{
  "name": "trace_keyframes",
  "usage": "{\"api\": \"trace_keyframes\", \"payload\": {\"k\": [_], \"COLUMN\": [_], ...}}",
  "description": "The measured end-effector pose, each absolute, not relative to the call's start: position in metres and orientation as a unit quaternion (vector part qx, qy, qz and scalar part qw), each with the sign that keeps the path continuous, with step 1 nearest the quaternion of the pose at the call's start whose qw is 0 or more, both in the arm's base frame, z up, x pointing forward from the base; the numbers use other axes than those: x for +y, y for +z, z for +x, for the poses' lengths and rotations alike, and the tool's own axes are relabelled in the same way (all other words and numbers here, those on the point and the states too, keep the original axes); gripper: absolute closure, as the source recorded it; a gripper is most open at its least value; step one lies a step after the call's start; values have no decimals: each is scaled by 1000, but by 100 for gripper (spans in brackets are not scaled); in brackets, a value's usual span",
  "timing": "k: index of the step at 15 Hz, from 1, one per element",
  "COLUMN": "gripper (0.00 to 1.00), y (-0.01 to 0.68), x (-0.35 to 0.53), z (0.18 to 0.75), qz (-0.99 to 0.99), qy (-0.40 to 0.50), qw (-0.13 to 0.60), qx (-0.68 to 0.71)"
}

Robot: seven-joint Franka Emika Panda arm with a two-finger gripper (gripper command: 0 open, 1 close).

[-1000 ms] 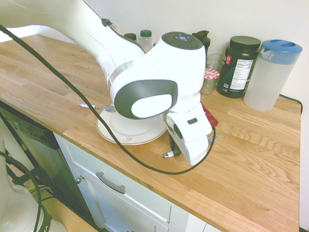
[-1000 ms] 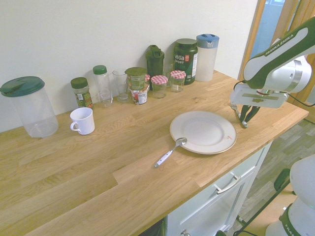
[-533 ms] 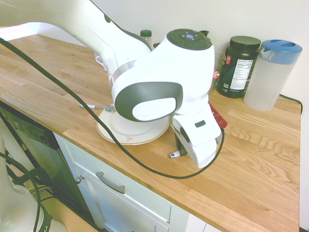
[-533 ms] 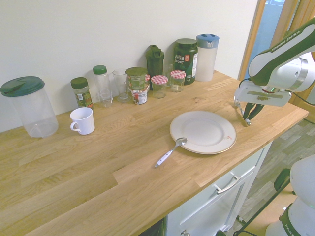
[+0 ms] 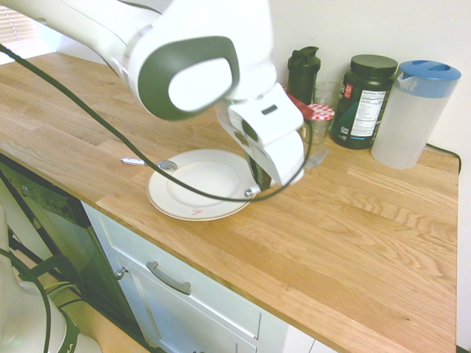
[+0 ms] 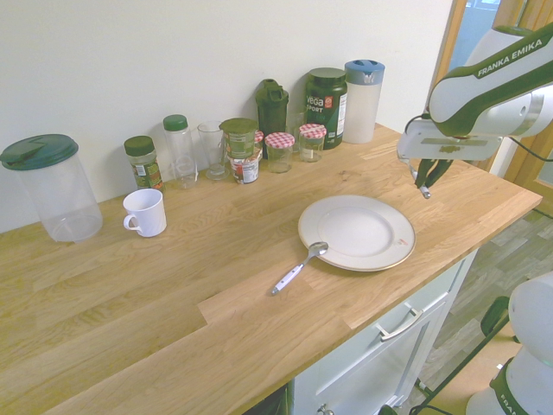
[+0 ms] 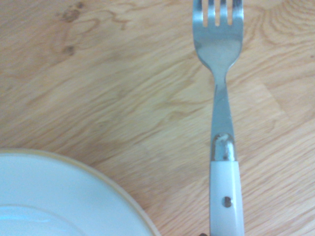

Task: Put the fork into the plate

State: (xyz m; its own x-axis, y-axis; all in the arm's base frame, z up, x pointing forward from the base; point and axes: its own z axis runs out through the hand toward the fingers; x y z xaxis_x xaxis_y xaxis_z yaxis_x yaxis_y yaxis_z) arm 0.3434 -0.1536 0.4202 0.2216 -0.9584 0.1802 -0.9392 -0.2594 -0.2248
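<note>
A: What's changed? The gripper (image 6: 425,188) has risen off the bench (image 6: 173,285) and swung toward the plate (image 6: 356,232); its jaws are clamped tight on the fork (image 7: 224,118).

B: So the fork's airborne; it hangs beside the plate's rim, not yet over it.

A: Pick-up looks done; carrying across and releasing remain.
</note>
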Motion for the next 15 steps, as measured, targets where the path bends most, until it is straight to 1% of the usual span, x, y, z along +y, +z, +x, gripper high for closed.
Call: {"api": "trace_keyframes", "payload": {"k": [3, 7, 15], "gripper": [100, 100, 100], "y": [437, 424, 364], "x": [-87, -21, 16], "z": [352, 361, 382], "qz": [-801, -828, -844], "qy": [-149, -144, -123], "qw": [4, -28, -61], "qx": [580, 542, 518]}}
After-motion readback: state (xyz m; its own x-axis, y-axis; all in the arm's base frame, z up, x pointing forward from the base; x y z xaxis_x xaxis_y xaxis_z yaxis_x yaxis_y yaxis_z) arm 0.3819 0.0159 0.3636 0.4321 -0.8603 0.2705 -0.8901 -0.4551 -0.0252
